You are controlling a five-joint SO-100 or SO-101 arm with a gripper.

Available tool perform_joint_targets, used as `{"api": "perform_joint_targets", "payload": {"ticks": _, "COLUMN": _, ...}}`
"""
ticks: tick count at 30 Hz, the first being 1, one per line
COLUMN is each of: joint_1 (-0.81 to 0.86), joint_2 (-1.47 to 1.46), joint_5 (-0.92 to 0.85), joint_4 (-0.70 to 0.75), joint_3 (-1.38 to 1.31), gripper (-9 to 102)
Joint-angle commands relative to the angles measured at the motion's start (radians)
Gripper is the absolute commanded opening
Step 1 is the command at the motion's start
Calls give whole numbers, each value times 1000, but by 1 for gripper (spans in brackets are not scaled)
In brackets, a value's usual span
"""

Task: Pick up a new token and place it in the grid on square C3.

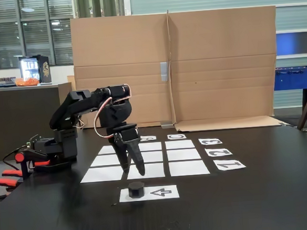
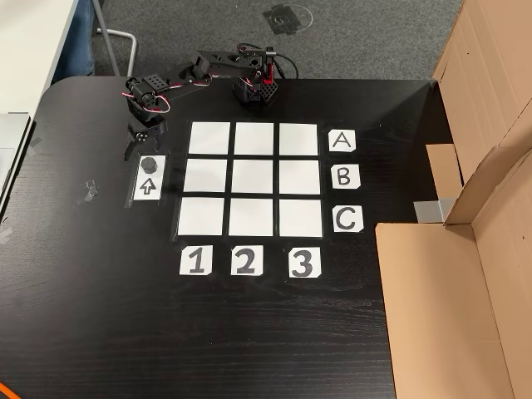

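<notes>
The black two-finger pincer [image 1: 135,171] hangs with fingers apart above the small black round token [image 1: 136,189] on the arrow-marked white sheet [image 2: 148,184].

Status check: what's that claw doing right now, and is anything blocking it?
Claw open, empty, above token. Token on arrow sheet, not gripped. Square C3 bare, path clear.

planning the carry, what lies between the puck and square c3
In the top-down fixed view, the puck sits left of the grid; bare white cells lie along the way to square C3, no other pieces.
</notes>
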Motion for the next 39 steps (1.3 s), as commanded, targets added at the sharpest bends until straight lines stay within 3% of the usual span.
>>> {"api": "perform_joint_targets", "payload": {"ticks": 1, "joint_1": -14, "joint_2": 0, "joint_5": 14, "joint_4": 2, "joint_3": -43, "gripper": 39}}
{"api": "perform_joint_targets", "payload": {"ticks": 36, "joint_1": -2, "joint_2": -141, "joint_5": 52, "joint_4": -6, "joint_3": -130, "gripper": 38}}
{"api": "perform_joint_targets", "payload": {"ticks": 39, "joint_1": 0, "joint_2": -147, "joint_5": 52, "joint_4": -8, "joint_3": -137, "gripper": 32}}
